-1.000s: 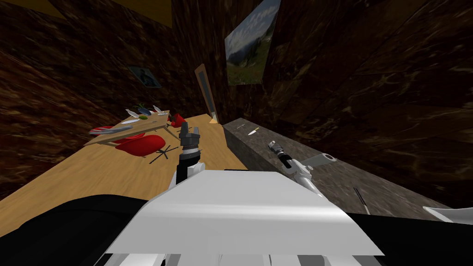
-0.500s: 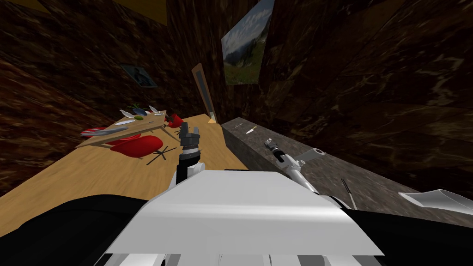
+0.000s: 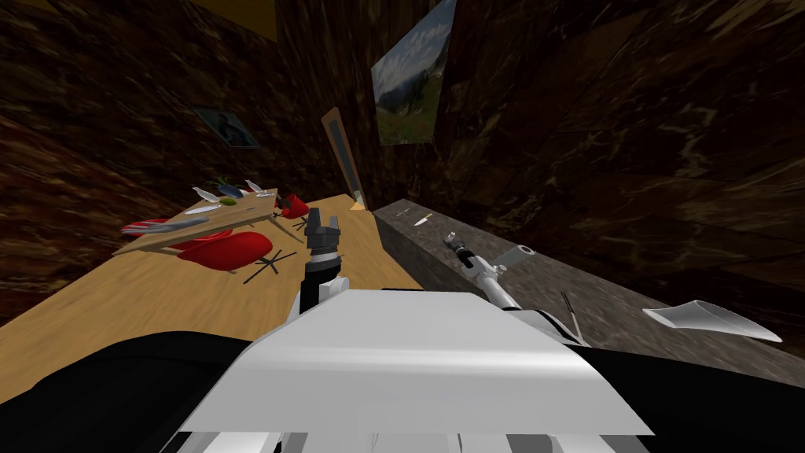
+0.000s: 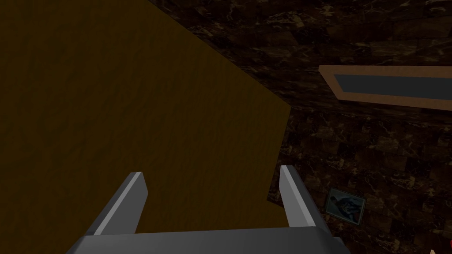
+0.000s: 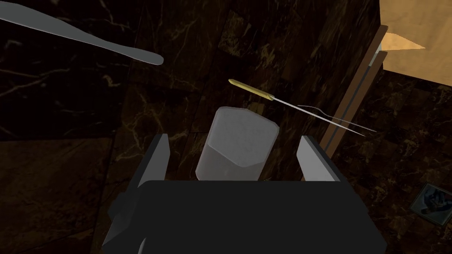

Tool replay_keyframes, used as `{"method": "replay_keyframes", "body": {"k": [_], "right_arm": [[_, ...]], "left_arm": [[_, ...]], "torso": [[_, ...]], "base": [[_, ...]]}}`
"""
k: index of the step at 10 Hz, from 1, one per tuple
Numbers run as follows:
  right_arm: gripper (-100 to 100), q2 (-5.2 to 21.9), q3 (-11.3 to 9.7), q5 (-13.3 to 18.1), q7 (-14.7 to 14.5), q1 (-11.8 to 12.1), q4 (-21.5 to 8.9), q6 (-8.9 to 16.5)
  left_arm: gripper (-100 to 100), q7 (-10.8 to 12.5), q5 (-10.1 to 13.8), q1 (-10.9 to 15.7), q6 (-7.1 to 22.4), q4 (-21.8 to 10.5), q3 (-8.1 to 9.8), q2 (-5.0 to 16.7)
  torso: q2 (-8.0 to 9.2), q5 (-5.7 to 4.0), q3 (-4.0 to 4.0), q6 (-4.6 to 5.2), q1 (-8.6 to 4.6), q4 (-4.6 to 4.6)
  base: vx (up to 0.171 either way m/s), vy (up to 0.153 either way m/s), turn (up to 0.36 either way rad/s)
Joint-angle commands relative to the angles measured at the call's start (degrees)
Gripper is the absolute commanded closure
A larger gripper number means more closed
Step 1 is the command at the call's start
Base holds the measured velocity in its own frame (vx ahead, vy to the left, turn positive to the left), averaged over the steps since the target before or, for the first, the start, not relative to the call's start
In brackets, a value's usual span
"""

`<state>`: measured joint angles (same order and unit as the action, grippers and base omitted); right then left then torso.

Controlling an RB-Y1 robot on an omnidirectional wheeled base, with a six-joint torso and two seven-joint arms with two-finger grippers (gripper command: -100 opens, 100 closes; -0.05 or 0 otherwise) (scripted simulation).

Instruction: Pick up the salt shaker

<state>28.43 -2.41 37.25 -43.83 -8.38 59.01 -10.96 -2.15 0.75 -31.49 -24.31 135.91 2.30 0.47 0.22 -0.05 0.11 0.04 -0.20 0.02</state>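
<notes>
Since a second ago the whole head view has slid leftward, so my camera has swung to the right: the pale grey, flat, tapering utensil (image 3: 707, 318) at the near right end of the speckled grey stone worktop (image 3: 534, 287) has come fully into sight, and the thin dark stick-like utensil (image 3: 570, 311) near it sits further left in the picture. The right gripper (image 3: 453, 239) has drifted left along with the worktop, while the left gripper (image 3: 322, 228) holds the same spot above the pale wooden floor (image 3: 157, 299), its fingers (image 4: 128, 198) spread with nothing between them. Seen from the right wrist, the pale grey, faceted salt shaker (image 5: 238, 145) sits between the right gripper's spread fingers (image 5: 155, 161), close to the dark body, with a gap on each side, so neither finger touches it; whether it stands on the worktop I cannot tell. Beyond the shaker lie a thin-bladed knife with a yellow handle (image 5: 265, 95) and a slim grey fork (image 5: 335, 118), further along. At the far left stand red chairs (image 3: 236, 248)
</notes>
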Motion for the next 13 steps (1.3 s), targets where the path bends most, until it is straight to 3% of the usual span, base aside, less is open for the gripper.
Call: {"method": "replay_keyframes", "body": {"k": [1,2,3,4,5,8,9,10,11,12,13], "right_arm": [[-100,0.0,-0.3,-0.1,-0.1,-2.7,-1.1,0.1],[-100,-1.0,-2.2,-0.4,-1.3,-4.6,-3.7,0.8],[-100,-1.0,-2.2,-0.4,-1.3,-6.7,-4.9,0.8],[-100,-1.0,-2.2,-0.4,-1.3,-7.4,-4.9,0.8],[-100,-1.9,-4.0,-0.8,-2.4,-10.1,-8.6,1.6],[-100,-1.9,-4.0,-0.8,-2.4,-12.2,-8.7,1.6],[-100,-2.9,-5.9,-1.2,-3.6,-14.3,-10.5,2.3],[-100,-2.9,-5.9,-1.2,-3.6,-16.2,-12.5,2.3],[-100,-2.9,-5.9,-1.2,-3.6,-16.9,-12.5,2.3],[-100,-2.9,-6.1,-1.2,-3.4,-16.0,-11.6,2.6],[100,-2.9,-6.2,-1.2,-3.4,-16.1,-11.6,2.7]], "left_arm": [[0,0.0,0.0,0.0,0.0,0.0,0.00,0.0],[0,0.0,0.0,0.0,0.0,0.0,0.00,0.0],[0,0.0,0.0,0.0,0.0,0.0,0.00,0.0],[0,0.0,0.0,0.0,0.0,0.0,0.00,0.0],[0,0.0,0.0,0.0,0.0,0.0,0.00,0.0],[0,0.0,0.0,0.0,0.0,0.0,0.00,0.0],[0,0.0,0.0,0.0,0.0,0.0,0.00,0.0],[0,0.0,0.0,0.0,0.0,0.0,0.00,0.0],[0,0.0,0.0,0.0,0.0,0.0,0.00,0.0],[0,0.0,0.0,0.0,0.0,0.0,0.00,0.0],[0,0.0,0.0,0.0,0.0,0.0,0.00,0.0]], "torso": [[0.00,0.00,0.00,0.00,0.00,0.00],[-0.13,0.02,-0.07,-0.01,0.08,-0.02],[-0.10,0.01,-0.06,0.01,0.04,-0.03],[-0.09,0.01,-0.05,0.00,0.02,-0.02],[-0.18,0.02,-0.10,-0.01,0.08,-0.04],[-0.16,0.02,-0.09,0.00,0.06,-0.03],[-0.25,0.02,-0.14,0.00,0.12,-0.06],[-0.18,0.01,-0.11,0.01,0.08,-0.06],[-0.12,0.01,-0.07,0.01,0.02,-0.03],[-0.16,0.01,-0.09,0.01,0.05,-0.04],[-0.22,0.02,-0.13,0.02,0.10,-0.06]], "base": [[-0.037,-0.013,0.000],[-0.058,-0.032,-0.090],[-0.062,-0.036,-0.047],[-0.026,-0.019,0.004],[-0.052,-0.033,-0.099],[-0.030,-0.023,-0.009],[-0.042,-0.027,-0.088],[-0.057,-0.039,-0.049],[-0.032,-0.026,-0.001],[-0.009,-0.009,0.004],[0.000,0.000,0.000]]}}
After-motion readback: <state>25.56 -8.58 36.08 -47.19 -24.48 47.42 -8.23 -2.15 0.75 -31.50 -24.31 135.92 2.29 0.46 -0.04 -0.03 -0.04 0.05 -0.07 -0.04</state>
